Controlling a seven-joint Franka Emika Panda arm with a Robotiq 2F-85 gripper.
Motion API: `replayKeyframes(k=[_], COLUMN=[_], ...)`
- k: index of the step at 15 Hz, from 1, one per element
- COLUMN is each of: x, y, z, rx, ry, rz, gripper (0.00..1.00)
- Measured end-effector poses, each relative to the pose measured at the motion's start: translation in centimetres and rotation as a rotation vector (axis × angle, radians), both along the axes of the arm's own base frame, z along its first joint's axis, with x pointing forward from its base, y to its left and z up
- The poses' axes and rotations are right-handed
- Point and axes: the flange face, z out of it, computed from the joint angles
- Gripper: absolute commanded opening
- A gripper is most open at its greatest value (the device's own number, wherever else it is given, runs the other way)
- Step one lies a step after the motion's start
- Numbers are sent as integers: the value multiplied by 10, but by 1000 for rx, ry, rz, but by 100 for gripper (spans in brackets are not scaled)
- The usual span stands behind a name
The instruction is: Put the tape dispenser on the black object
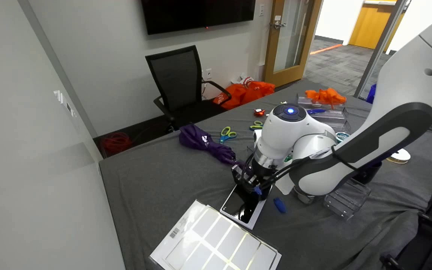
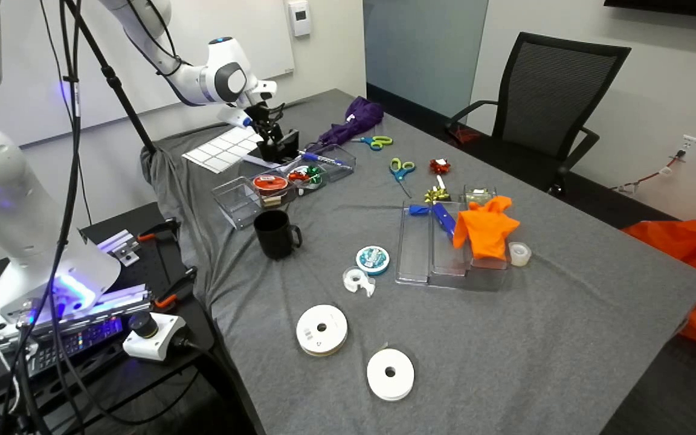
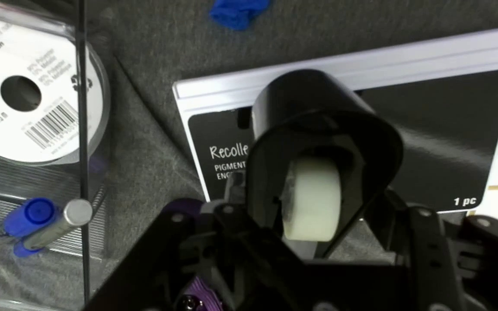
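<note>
The tape dispenser is black with a pale roll of tape, between the gripper's fingers in the wrist view. It also shows in an exterior view. My gripper is shut on it, with a finger against each side. The black object is a flat black package with a white border, lying under the dispenser; it also shows in an exterior view. The gripper is low over the package's far end. I cannot tell whether the dispenser touches the package.
White label sheets lie against the package's near end. A purple bundle and a small blue item lie beside it. Clear bins with a ribbon spool and pens stand close. A black mug stands farther off.
</note>
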Motion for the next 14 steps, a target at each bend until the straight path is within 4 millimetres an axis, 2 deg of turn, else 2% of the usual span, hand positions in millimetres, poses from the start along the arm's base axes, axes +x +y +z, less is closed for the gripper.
replayKeyframes(k=[3,6,10,14], x=[-4,-12,-26,-40], y=[0,4,5,-6], z=[-3,8,56,108], rx=[-24,-51,-37,-40], ry=[34,75,69,91], rz=[13,62,130,166], gripper=[99,100,100,100])
